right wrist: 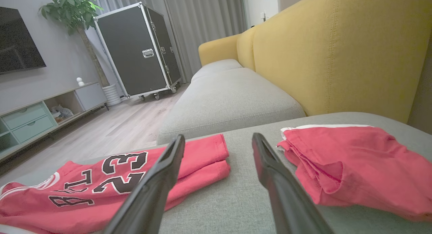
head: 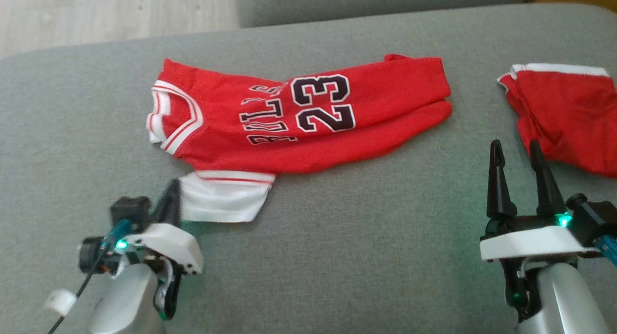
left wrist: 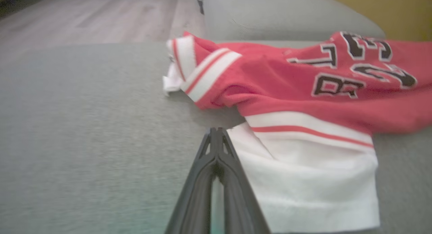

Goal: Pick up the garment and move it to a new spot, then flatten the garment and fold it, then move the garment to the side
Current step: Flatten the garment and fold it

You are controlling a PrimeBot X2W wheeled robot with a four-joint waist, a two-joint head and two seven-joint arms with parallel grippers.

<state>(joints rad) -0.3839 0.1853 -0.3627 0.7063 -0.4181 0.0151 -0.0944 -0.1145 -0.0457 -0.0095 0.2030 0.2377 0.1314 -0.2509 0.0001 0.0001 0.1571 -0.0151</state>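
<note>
The garment [head: 299, 122] is a red jersey with "23" and white trim, lying crumpled on the grey sofa seat [head: 361, 257]. Its white sleeve [head: 224, 199] sticks out toward me. My left gripper [head: 172, 192] is shut on that sleeve's left edge. In the left wrist view the closed left gripper [left wrist: 216, 130] lies along the edge of the white sleeve [left wrist: 310, 173], and the cloth runs under the right finger. My right gripper [head: 515, 146] stands open above bare seat, right of the jersey. The right wrist view has the right gripper [right wrist: 218, 137] between the jersey [right wrist: 111, 180] and another red cloth.
A second red garment [head: 564, 117] with white trim lies folded at the seat's right, close to my right fingers; the right wrist view has this second garment [right wrist: 354, 163] too. A yellow backrest [right wrist: 337, 58], a neighbouring grey cushion [right wrist: 229, 99], a black flight case [right wrist: 141, 48] and wooden floor [right wrist: 111, 126] lie beyond.
</note>
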